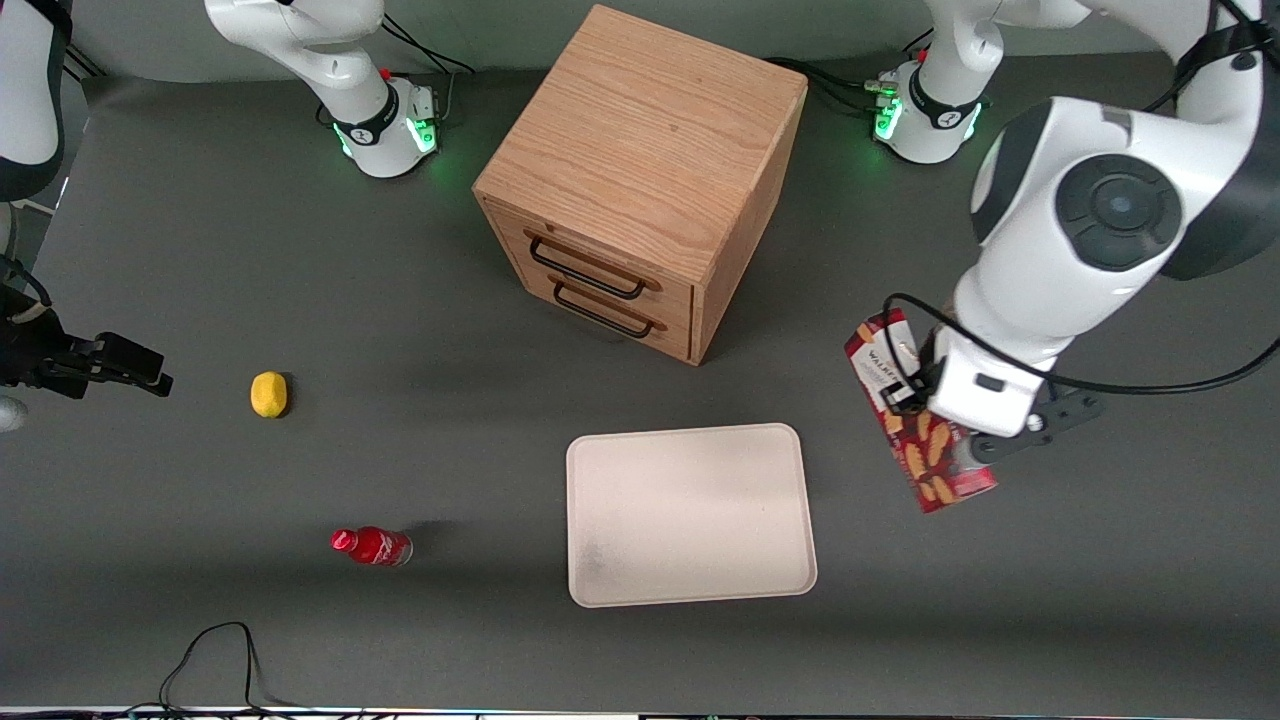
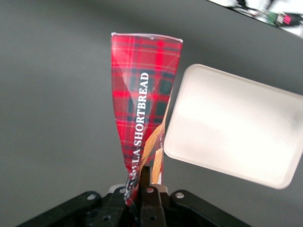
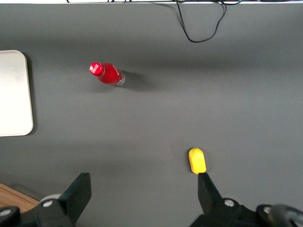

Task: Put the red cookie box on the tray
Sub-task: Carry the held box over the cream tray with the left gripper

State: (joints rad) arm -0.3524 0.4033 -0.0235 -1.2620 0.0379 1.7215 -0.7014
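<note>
Tool [image 1: 935, 415] clamping one red cookie box [image 1: 918, 440]

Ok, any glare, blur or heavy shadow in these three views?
Front view: even light, soft shadow beside the wooden cabinet. Left wrist view: tray washed out bright, red cookie box sharp, clamped in the gripper. Right wrist view: red bottle casts a faint shadow.

1. I work in a robot lab: my arm and its twin are bolted onto a dark grey table [image 1: 200, 250], bases glowing green.
2. Loose cables [image 1: 215, 660] trail across the table edge.
3. The props look staged: a wooden drawer cabinet [image 1: 640, 180], a lemon [image 1: 268, 394], a small red bottle [image 1: 372, 546].
</note>
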